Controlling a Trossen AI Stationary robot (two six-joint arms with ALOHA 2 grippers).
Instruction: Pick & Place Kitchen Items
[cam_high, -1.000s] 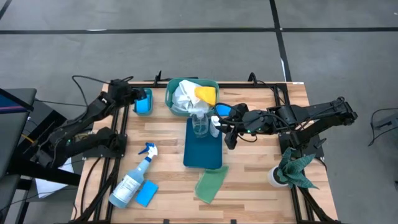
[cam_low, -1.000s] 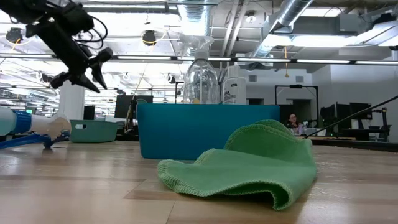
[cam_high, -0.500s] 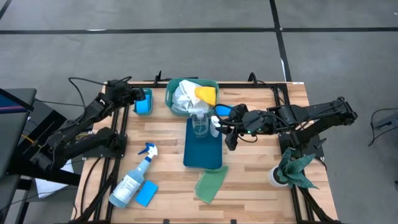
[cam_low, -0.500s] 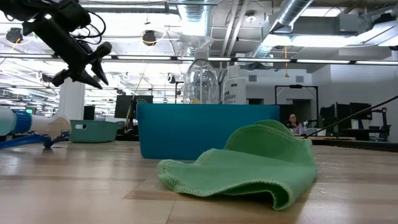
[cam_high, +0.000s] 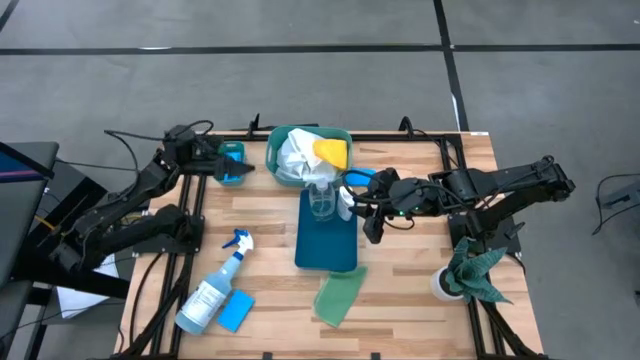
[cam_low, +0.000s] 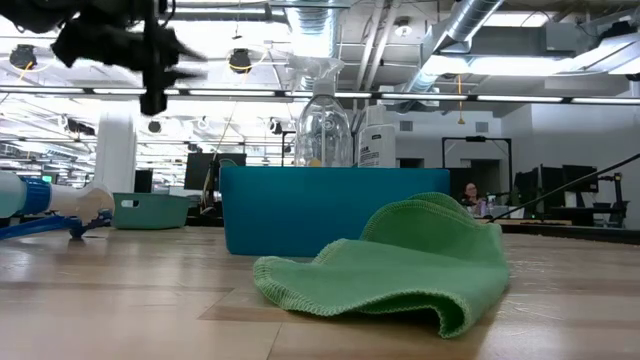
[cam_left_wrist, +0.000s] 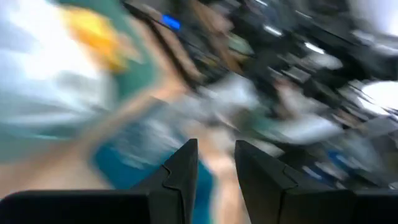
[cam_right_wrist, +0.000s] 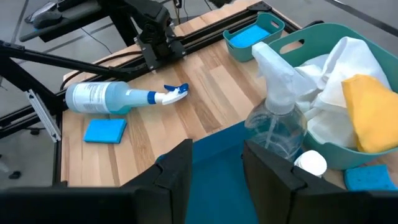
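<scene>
While the sorting is only partly done, the table (cam_high: 420, 300) is carrying a blue tray (cam_high: 325, 250) at its centre, with a clear spray bottle (cam_right_wrist: 273, 118) and a small white bottle (cam_right_wrist: 309, 164) standing at the tray's far end. Behind it, a green basket (cam_high: 275, 150) is holding white and yellow cloths. A blue-trigger spray bottle (cam_high: 212, 290) is lying near the left front, a blue sponge (cam_high: 236, 312) just beside it, and a light-green cloth (cam_high: 338, 296) is sitting in front of the tray.

The right gripper (cam_right_wrist: 216, 149) is hovering over the tray, fingers apart and empty. The left gripper (cam_left_wrist: 216, 146) is hanging by a small bin (cam_high: 232, 162) at the left rear, fingers slightly parted, holding nothing.

Judging by this, a fresh pick is being set up; it calls for reaching into the small bin at the left rear.
</scene>
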